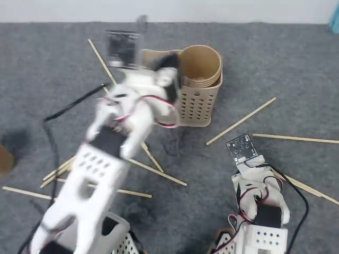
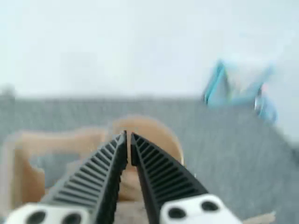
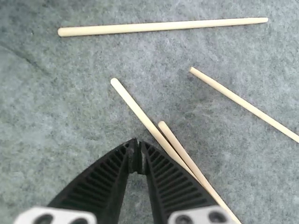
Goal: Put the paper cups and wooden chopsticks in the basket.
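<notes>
A beige slotted basket (image 1: 198,106) stands at the back middle with stacked paper cups (image 1: 200,66) inside it. My left arm (image 1: 114,153) stretches to the basket's near-left side. Its gripper (image 2: 129,136) is shut with nothing between the fingers, hanging over the basket (image 2: 28,154) with a cup (image 2: 154,133) just behind the tips. Wooden chopsticks lie scattered on the grey carpet, such as one (image 1: 241,121) right of the basket and another (image 1: 159,172) in the middle. My right gripper (image 3: 138,142) is shut and empty, low over the carpet, beside two chopsticks (image 3: 145,119) lying side by side.
More chopsticks lie at the left (image 1: 26,193), far right (image 1: 295,138) and back left. A brown object (image 1: 5,159), possibly a cup, sits at the left edge. A blue thing (image 2: 238,86) stands off the carpet's far corner. A black cable (image 1: 74,106) trails left.
</notes>
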